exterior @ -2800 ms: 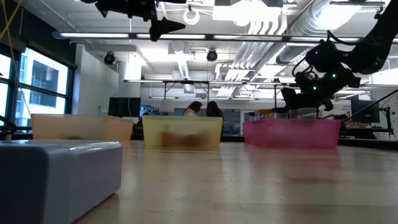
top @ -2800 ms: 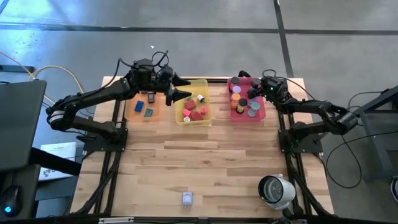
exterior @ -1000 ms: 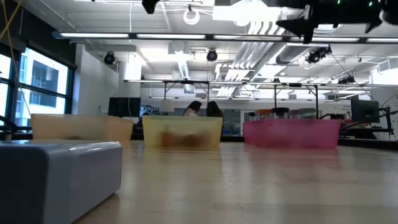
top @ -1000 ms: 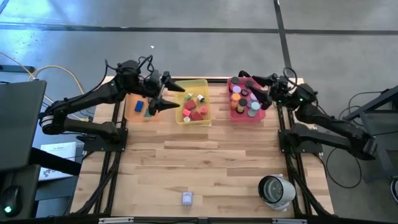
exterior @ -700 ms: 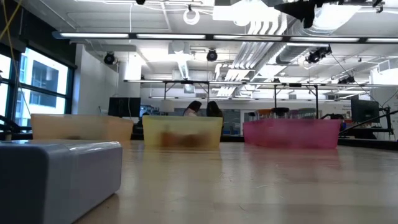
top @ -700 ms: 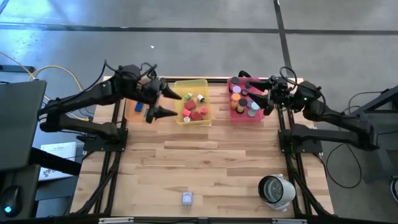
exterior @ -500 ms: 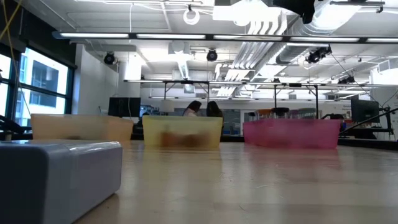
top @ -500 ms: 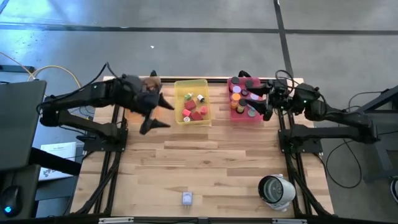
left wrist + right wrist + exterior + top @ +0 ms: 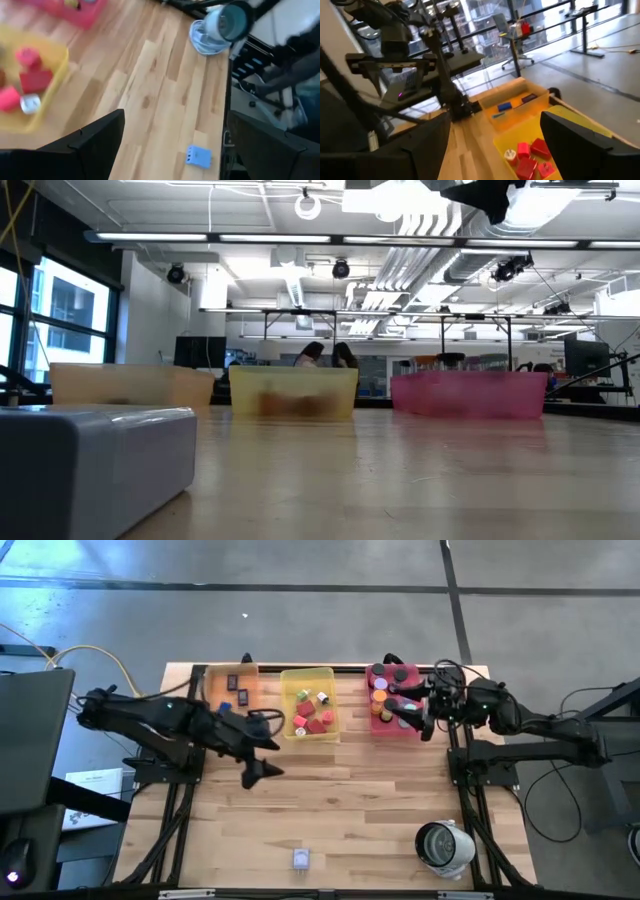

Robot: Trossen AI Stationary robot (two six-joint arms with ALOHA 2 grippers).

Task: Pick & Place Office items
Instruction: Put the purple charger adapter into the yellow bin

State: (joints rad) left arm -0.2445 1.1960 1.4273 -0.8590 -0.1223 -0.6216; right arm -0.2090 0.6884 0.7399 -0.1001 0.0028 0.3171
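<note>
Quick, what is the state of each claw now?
Left claw: open, holding nothing, over the table.
Right claw: open, holding nothing, over the pink tray.

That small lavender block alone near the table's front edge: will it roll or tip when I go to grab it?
The lavender block probably won't roll: the low view shows flat faces with rounded corners. It sits low and wide, so tipping seems unlikely. Its smooth surface might slide on the wooden table if pushed from one side.

On my wooden table (image 9: 330,800) I see three trays along the far edge: orange tray (image 9: 232,688), yellow tray (image 9: 308,675), pink tray (image 9: 372,722); a white-grey round device (image 9: 444,846) sits near the front right corner
</note>
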